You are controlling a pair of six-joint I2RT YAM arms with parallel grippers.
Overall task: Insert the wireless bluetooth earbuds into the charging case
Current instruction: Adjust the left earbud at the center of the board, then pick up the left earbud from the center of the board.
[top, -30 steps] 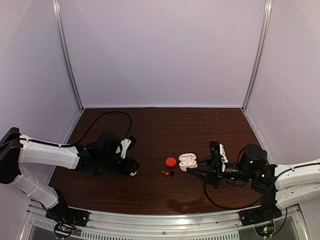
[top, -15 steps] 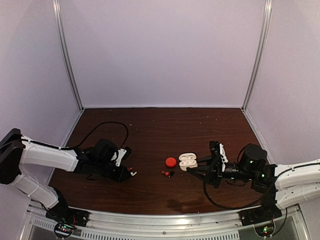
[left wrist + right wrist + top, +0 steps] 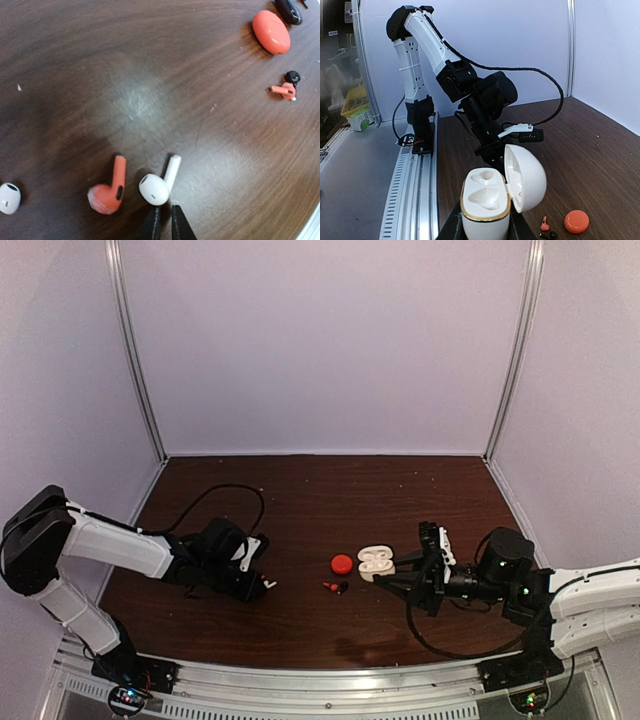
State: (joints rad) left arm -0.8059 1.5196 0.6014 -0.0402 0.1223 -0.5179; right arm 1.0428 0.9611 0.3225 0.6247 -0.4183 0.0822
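Your right gripper (image 3: pixel 485 226) pinches the open case (image 3: pixel 495 194) upright at bottom centre, wells up for loading. Your left gripper (image 3: pixel 163 227) is slightly open, empty; the white earbud (image 3: pixel 156 186) lies just above its tips.

White arm links (image 3: pixel 110 538), black joints (image 3: pixel 505 548), black cables (image 3: pixel 230 487)

No legible text, number or brand — the box (image 3: pixel 361 120) far left of the charging case (image 3: pixel 485 202) is too blurred.
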